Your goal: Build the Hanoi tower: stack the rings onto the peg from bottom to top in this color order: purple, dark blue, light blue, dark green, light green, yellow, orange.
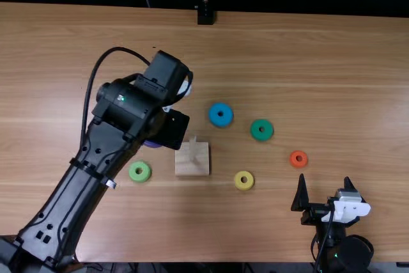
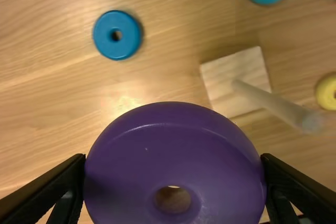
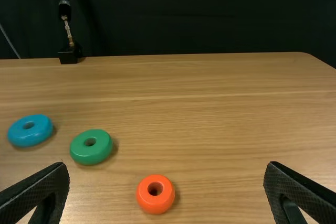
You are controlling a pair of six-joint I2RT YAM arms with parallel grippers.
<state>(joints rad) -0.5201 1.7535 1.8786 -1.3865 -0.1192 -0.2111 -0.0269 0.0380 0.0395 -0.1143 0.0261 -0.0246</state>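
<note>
Your left pincer (image 1: 171,131) is closed around the purple ring (image 2: 173,124), with one flat black finger (image 2: 42,190) touching each side of it. The ring is held above the tabletop (image 1: 332,62), its center hole visible between the fingers. Just right of that pincer in the top view, you have the square wooden base (image 1: 199,167) with its wooden peg (image 1: 193,148).

Left of the same pincer and nearer you lies the light green ring (image 1: 140,171). To its right and slightly farther from you sits a blue ring (image 1: 220,114), with the dark green ring (image 1: 261,130) beyond that one to the right. The yellow ring (image 1: 243,180) is right of the left pincer and nearer you, past the base. In the left wrist view, a second blue ring (image 2: 116,35) lies beyond the held ring; the base is between it and the yellow one.

Your right pincer (image 1: 324,180) is open, its two fingers well apart with a gap between them. The orange ring (image 1: 298,158) rests on the tabletop near it, ahead and slightly to its left.
</note>
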